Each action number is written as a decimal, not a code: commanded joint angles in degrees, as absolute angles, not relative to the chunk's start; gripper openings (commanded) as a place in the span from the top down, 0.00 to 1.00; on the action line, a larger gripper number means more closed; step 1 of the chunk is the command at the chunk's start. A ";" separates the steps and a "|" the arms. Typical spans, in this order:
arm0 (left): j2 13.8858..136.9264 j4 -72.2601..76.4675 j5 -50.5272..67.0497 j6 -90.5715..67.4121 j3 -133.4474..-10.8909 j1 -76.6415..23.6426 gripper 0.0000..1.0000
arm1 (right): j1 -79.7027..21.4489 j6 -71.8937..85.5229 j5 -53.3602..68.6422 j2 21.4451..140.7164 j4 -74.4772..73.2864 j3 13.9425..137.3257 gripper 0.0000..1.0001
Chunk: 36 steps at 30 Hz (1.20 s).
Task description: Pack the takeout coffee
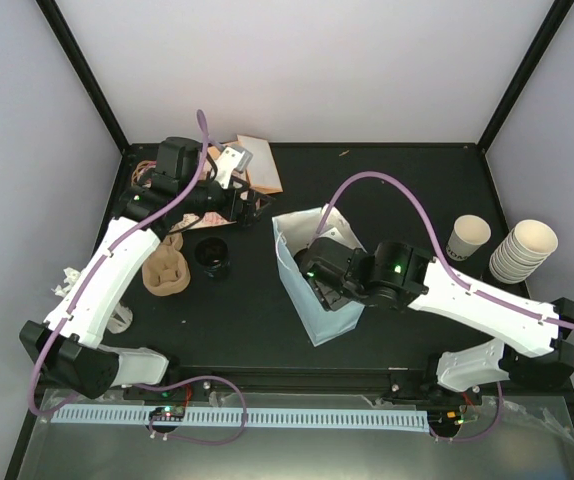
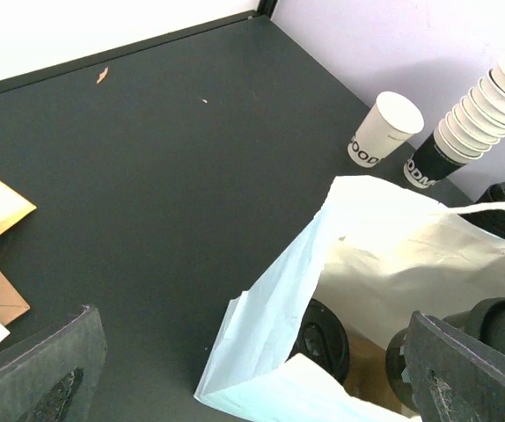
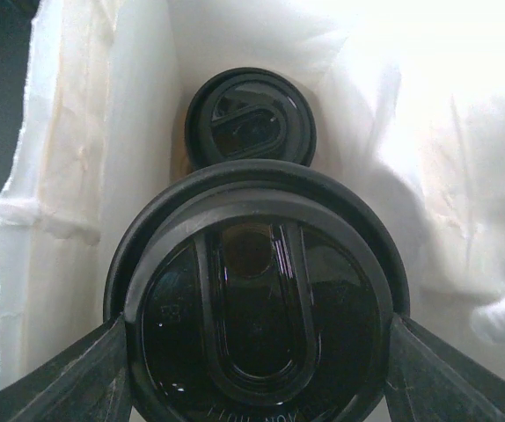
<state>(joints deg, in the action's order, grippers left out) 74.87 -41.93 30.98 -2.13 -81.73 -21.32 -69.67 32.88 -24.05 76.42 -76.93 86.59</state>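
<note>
Takeout coffee [image 3: 257,325] is inside the white paper bag [image 3: 464,132], pinched from both sides by the right tool [image 3: 257,374], black lid facing up. A second lidded cup [image 3: 251,119] sits deeper in the bag, just beyond it. The left tool [image 2: 257,374] hovers left of the bag, fingers [image 2: 41,378] spread wide and holding nothing. The bag stands on the dark desk [image 1: 417,180].

Evenly lit from above with soft, faint shadows, yet blown out white across the paper bag [image 3: 446,132] interior.
</note>
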 commanded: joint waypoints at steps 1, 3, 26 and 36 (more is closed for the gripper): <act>75.23 -42.32 33.32 1.83 -83.47 -21.01 0.04 | -69.34 31.23 -21.42 75.61 -73.74 85.36 0.51; 76.67 -43.81 33.33 3.20 -84.29 -20.98 0.04 | -69.21 30.51 -20.33 75.31 -73.16 85.15 0.51; 94.10 -56.74 24.60 22.19 -102.63 -31.91 0.18 | -63.59 23.90 -16.78 72.95 -72.95 84.01 0.51; 97.55 -58.60 19.77 25.80 -104.75 -33.55 0.22 | -61.80 22.18 -15.80 73.38 -72.86 85.31 0.52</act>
<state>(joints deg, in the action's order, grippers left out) 96.84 -56.36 21.50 22.37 -102.15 -32.82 -62.50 23.62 -16.32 74.06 -73.23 83.77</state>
